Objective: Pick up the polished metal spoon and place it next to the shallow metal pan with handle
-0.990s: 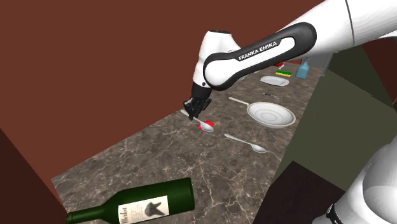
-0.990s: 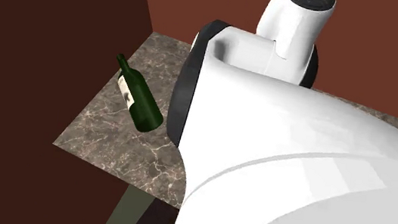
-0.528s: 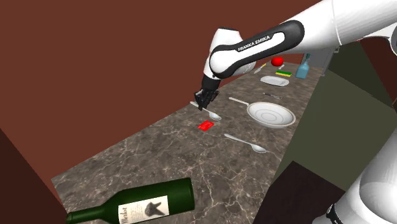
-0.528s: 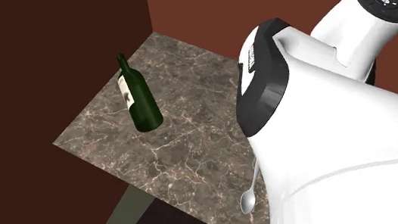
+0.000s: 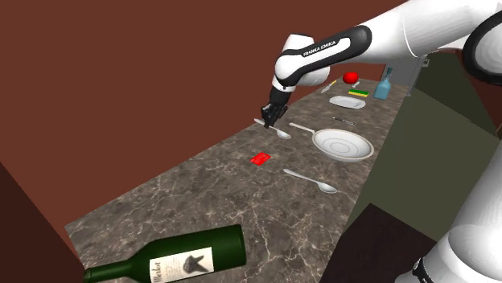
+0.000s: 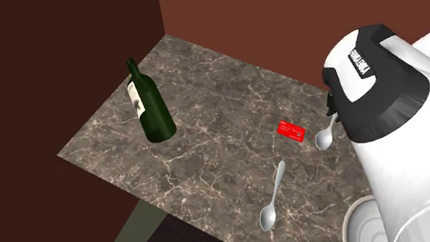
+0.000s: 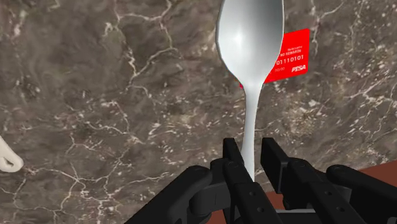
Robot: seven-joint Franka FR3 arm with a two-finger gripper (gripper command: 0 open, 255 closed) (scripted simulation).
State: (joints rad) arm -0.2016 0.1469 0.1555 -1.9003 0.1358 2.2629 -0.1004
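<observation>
From the shoulder view's left, a green bottle (image 5: 173,257) lies on its side at the near end of the desk (image 5: 201,201). A red card (image 5: 260,158) lies flat farther along, well apart from it.

Just beyond the card, the fingers (image 7: 232,153) are closed narrow on the handle of the spoon (image 5: 277,132). It appears to hang clear of the desk. Its long axis runs straight out from the fingertips, bowl leading, pointing downward and tilted toward that view's right.

That is the side that matters. The pan (image 5: 354,153) sits to the right of the held spoon, near but apart, with its handle pointing toward the spoon's bowl. The next move looks like a short carry rightward, then lowering the spoon beside the pan's handle or rim, not onto it.

A second spoon (image 5: 312,182) lies flat on the desk, nearer the camera than the pan.
</observation>
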